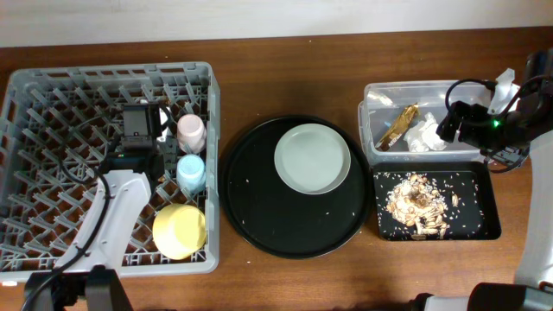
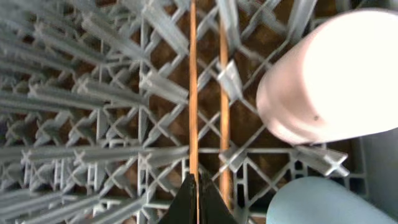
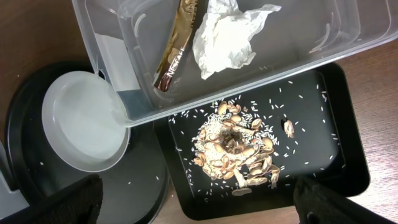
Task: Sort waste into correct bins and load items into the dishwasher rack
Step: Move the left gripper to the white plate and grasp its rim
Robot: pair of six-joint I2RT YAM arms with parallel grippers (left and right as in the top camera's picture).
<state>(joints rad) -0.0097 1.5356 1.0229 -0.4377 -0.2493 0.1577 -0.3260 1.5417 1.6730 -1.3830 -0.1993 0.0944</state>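
The grey dishwasher rack (image 1: 52, 104) holds a pink cup (image 1: 190, 130), a light-blue cup (image 1: 190, 173) and a yellow bowl (image 1: 180, 231). My left gripper (image 1: 162, 149) is above the rack. In the left wrist view it (image 2: 198, 186) is shut and empty above one wooden chopstick (image 2: 193, 93), and the second chopstick (image 2: 224, 93) lies beside it on the lattice. The pale plate (image 1: 313, 158) sits on the round black tray. The clear tub (image 1: 380, 95) holds the foil wrapper (image 1: 397, 127) and tissue (image 1: 423, 136). The black rectangular tray (image 1: 479, 207) holds food scraps (image 1: 415, 205). My right gripper (image 1: 458, 121) is open and empty above the tub.
The large round black tray (image 1: 259, 199) lies between the rack and the bins, with rice grains scattered on it. In the right wrist view the open jaws (image 3: 199, 205) hover over the scraps (image 3: 236, 152), with the plate (image 3: 84, 121) at left. The bare wooden table (image 1: 285, 276) surrounds everything.
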